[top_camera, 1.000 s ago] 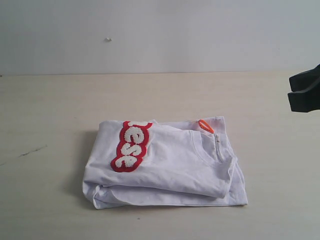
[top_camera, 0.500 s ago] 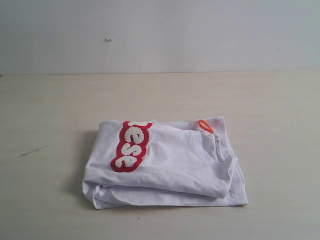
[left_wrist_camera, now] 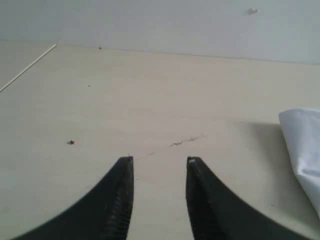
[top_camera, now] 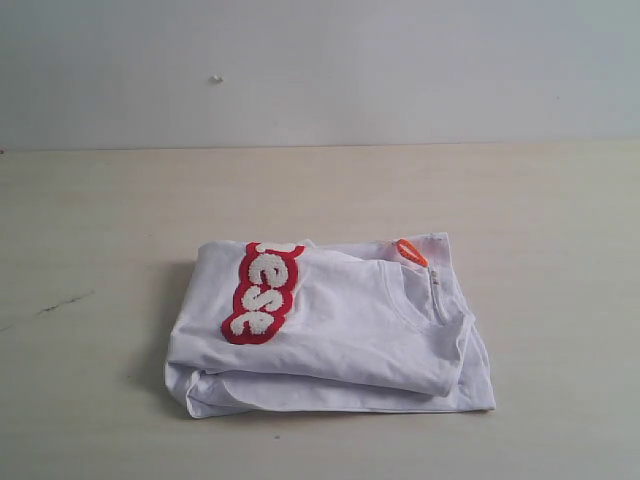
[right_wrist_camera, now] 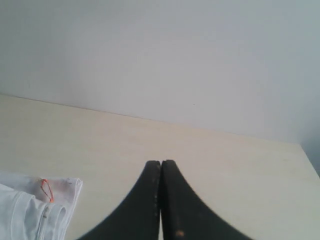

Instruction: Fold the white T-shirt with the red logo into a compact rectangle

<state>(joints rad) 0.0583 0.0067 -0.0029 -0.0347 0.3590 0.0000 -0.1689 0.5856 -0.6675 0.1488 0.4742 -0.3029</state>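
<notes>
White T-shirt (top_camera: 350, 340), one, folded; one red logo (top_camera: 262, 292), perhaps part-hidden; left gripper (left_wrist_camera: 160, 160) spread, right gripper (right_wrist_camera: 161, 163) closed.

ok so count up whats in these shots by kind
white T-shirt, folded: 1
grippers: 2 (left gripper open, right gripper shut, both empty)
table: 1
total: 4
</notes>
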